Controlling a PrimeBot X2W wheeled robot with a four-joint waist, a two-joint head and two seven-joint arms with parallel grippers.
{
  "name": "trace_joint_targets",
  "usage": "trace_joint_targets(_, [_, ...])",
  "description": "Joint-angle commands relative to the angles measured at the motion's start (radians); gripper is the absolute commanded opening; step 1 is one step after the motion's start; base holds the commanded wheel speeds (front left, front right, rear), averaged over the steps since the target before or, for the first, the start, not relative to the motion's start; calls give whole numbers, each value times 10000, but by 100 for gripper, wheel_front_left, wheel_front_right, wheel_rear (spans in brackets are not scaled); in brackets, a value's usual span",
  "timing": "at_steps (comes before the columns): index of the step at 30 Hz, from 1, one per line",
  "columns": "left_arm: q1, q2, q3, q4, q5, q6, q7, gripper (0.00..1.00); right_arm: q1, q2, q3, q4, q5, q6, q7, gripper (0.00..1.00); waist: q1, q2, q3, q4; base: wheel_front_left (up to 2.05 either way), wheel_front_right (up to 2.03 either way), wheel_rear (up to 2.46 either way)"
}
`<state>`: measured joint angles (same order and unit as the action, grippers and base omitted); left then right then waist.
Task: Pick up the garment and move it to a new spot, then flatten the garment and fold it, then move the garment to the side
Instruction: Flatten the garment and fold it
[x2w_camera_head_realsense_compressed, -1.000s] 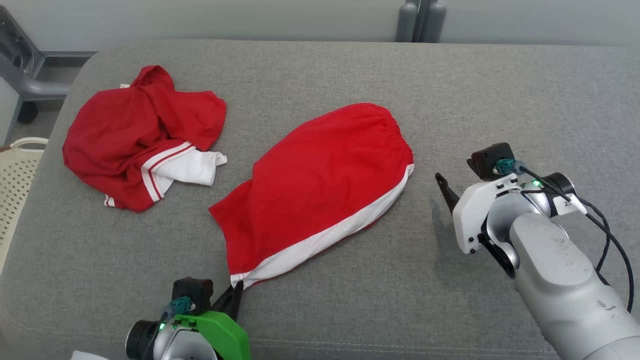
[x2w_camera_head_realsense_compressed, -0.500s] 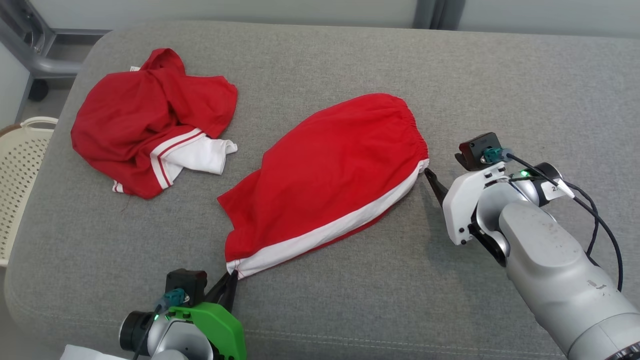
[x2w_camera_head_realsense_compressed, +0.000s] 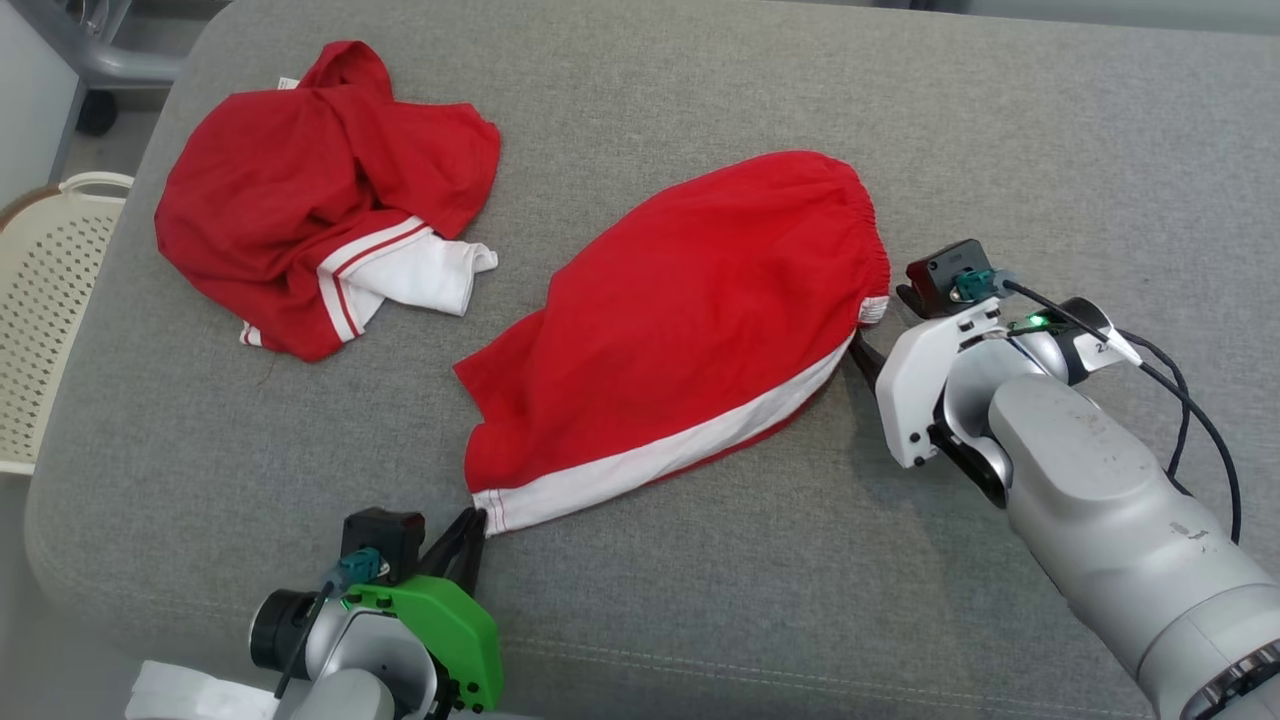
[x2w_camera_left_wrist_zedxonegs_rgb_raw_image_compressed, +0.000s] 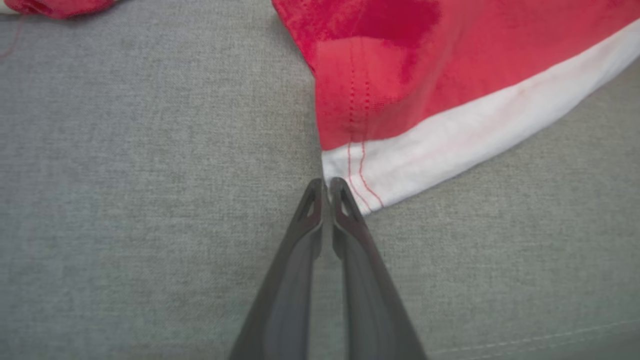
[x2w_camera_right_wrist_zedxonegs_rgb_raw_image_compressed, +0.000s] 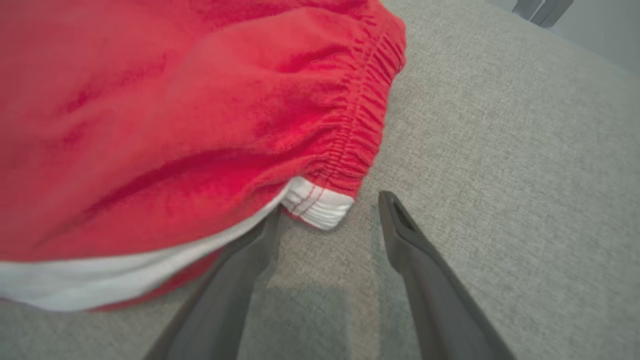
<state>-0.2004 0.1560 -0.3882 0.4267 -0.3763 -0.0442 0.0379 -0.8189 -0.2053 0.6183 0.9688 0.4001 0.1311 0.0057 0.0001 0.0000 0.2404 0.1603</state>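
The garment (x2w_camera_head_realsense_compressed: 680, 320), red shorts with a white side stripe, lies spread flat on the grey cushion (x2w_camera_head_realsense_compressed: 900, 120). My left gripper (x2w_camera_head_realsense_compressed: 472, 528) sits at its near corner; in the left wrist view the left gripper (x2w_camera_left_wrist_zedxonegs_rgb_raw_image_compressed: 325, 182) has its fingers almost together, pinching the tip of the white hem (x2w_camera_left_wrist_zedxonegs_rgb_raw_image_compressed: 400, 155). My right gripper (x2w_camera_head_realsense_compressed: 866, 350) is at the waistband end. Seen from the right wrist, the right gripper (x2w_camera_right_wrist_zedxonegs_rgb_raw_image_compressed: 332, 210) is open: one finger is tucked under the cloth, the other lies on bare cushion, and the white waistband corner (x2w_camera_right_wrist_zedxonegs_rgb_raw_image_compressed: 317, 205) sits between them.
A second red and white garment (x2w_camera_head_realsense_compressed: 320, 190) lies crumpled at the far left of the cushion. A cream perforated basket (x2w_camera_head_realsense_compressed: 45, 320) stands off the cushion's left edge. A grey metal frame (x2w_camera_head_realsense_compressed: 90, 50) stands beyond the far left corner.
The head camera has tipped, shifting the whole picture. My right gripper has moved left up to the garment's waistband end. The left gripper stays at the hem corner.
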Motion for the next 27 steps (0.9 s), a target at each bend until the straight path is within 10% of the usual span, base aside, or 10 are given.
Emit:
trace_joint_targets(1, [-182,20,21,59,-48,15,-59,8,-179,-61,171,43,146,-7,-102,100,-1,0,128,94,0,0,0])
trace_joint_targets(2, [-218,14,27,90,-64,25,-78,7,-236,-101,273,59,219,-7,-164,55,-1,0,156,111,0,0,0])
trace_joint_targets(4, [-258,-5,35,133,-85,46,-136,7,-315,-127,460,72,381,-7,-275,0,-1,0,185,135,0,0,0])
trace_joint_targets(24, [-287,213,146,-558,-468,157,247,0,-35,-1121,1454,-720,1919,-8,-517,0,-1,0,-596,-431,0,0,0])
trace_joint_targets(25, [-191,236,127,-574,-483,187,317,37,15,-1180,1490,-702,1946,-8,-464,46,-1,0,-614,-447,0,0,0])
trace_joint_targets(26, [-97,233,125,-576,-538,208,407,100,46,-1206,1462,-645,2000,-8,-452,100,-1,0,-632,-459,0,0,0])
trace_joint_targets(27, [-7,201,107,-555,-594,226,509,100,75,-1208,1449,-611,2017,-8,-459,100,-1,0,-645,-464,0,0,0])
